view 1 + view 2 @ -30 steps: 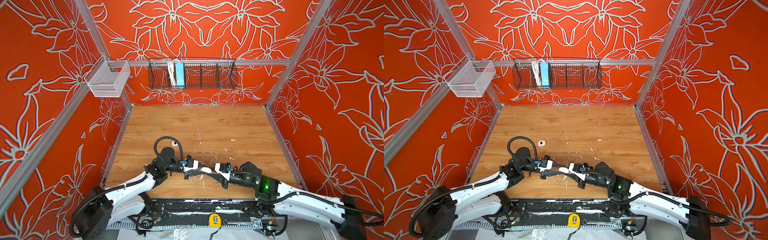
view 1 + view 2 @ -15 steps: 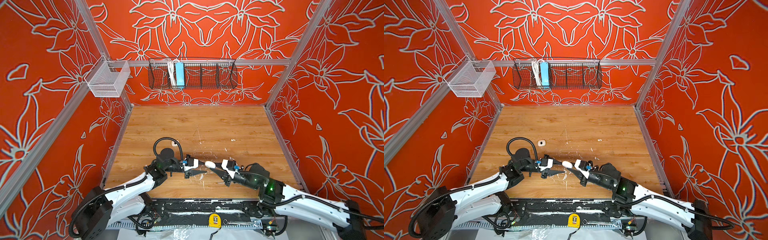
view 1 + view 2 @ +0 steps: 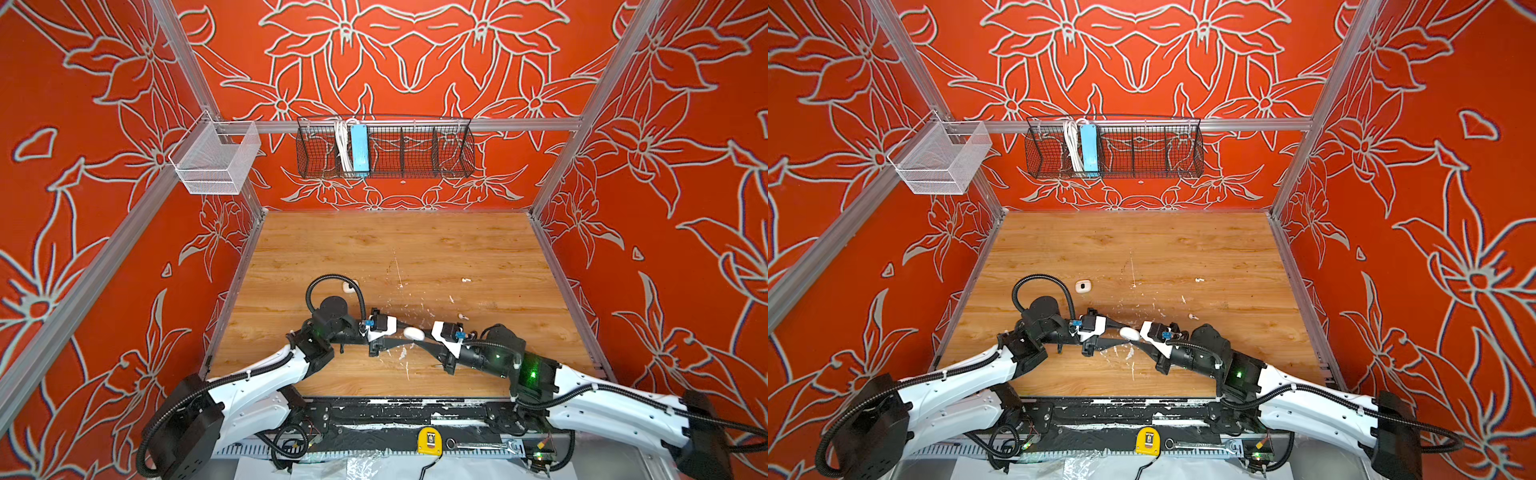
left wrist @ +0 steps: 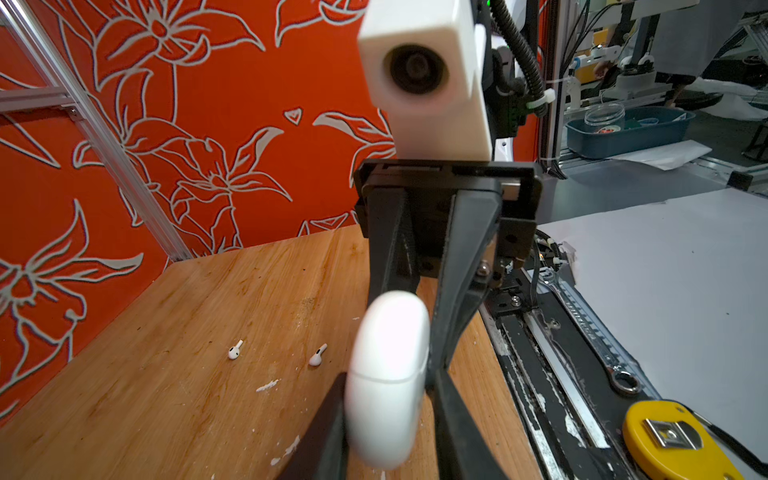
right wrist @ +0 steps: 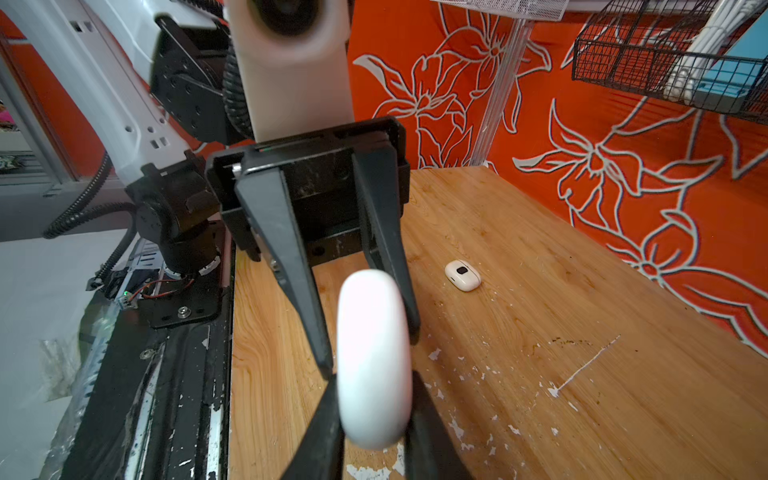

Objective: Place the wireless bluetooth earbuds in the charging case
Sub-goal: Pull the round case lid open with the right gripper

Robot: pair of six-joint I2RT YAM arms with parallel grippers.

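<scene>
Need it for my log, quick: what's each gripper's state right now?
The left gripper is closed on the charging case.
The right gripper is closed on it too.

"What surrounds the bench?"

"Orange walls (image 3: 415, 62) on three sides, printed with huge pale-outlined flowers and framed by silver aluminium rails (image 3: 523, 124)."

"And underfoot?"

"A scuffed wooden tabletop (image 3: 395, 241), flecked with white. On the back rail hangs a black wire basket (image 3: 415, 158) holding a blue power strip (image 3: 359, 147) and a white cable (image 3: 341, 145). A white mesh basket (image 3: 212, 166) hangs at the left corner. The light is bright and even."
</scene>
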